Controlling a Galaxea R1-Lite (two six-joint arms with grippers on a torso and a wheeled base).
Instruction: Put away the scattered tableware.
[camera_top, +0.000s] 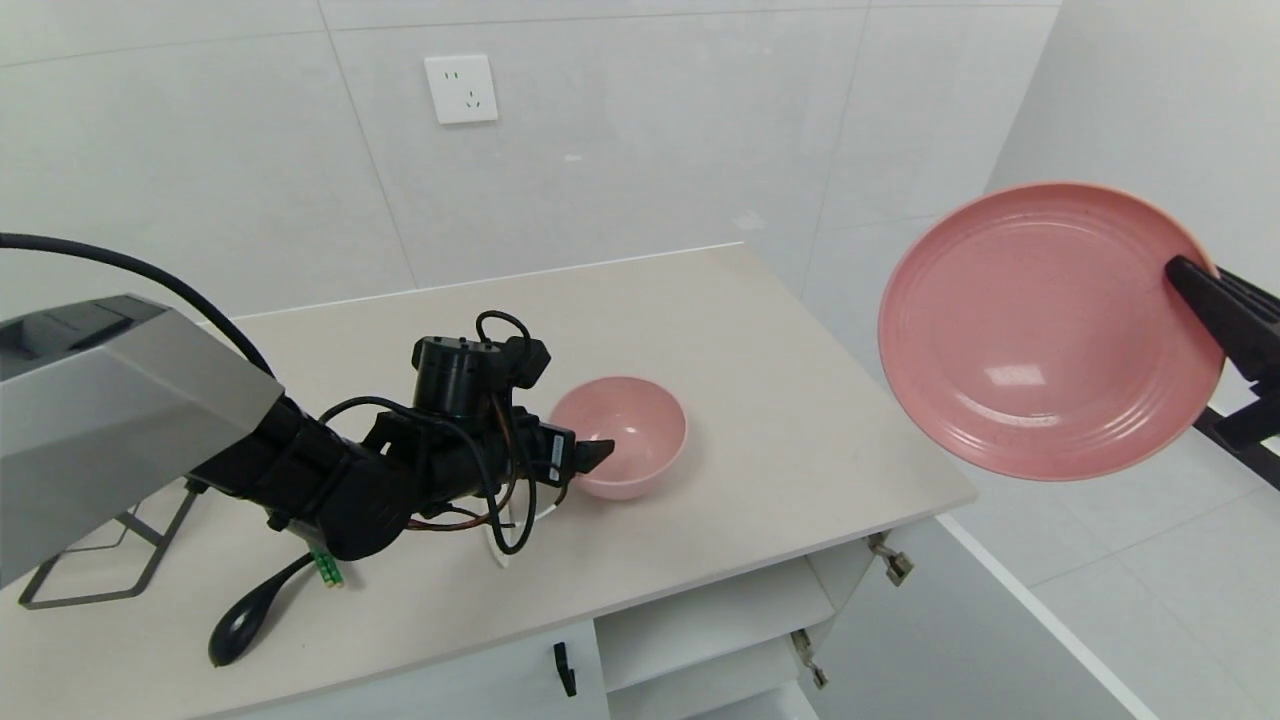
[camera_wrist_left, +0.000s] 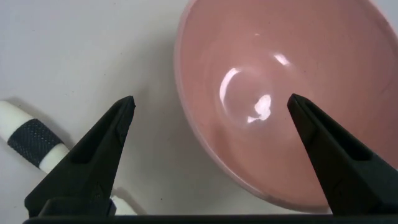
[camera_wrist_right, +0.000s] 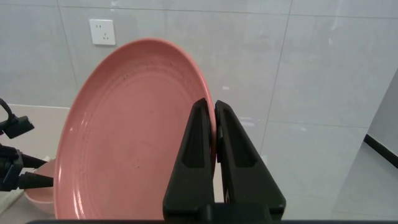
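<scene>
A pink bowl (camera_top: 630, 432) stands upright on the beige counter (camera_top: 780, 420). My left gripper (camera_top: 592, 458) is open and straddles the bowl's near rim. In the left wrist view, one finger of the left gripper (camera_wrist_left: 210, 104) hangs over the inside of the bowl (camera_wrist_left: 280, 93) and the other over the counter outside it. Off the counter's right end, my right gripper (camera_top: 1188, 278) holds a pink plate (camera_top: 1040, 330) tilted in the air. The right gripper (camera_wrist_right: 215, 115) is shut on the plate (camera_wrist_right: 130, 143) at its rim.
A black spoon (camera_top: 245, 615) lies near the counter's front left edge. A white handle with a black knurled band (camera_wrist_left: 28, 140) lies by the left gripper. A metal rack (camera_top: 100, 565) stands far left. Below the counter, a cabinet compartment (camera_top: 710, 620) is open.
</scene>
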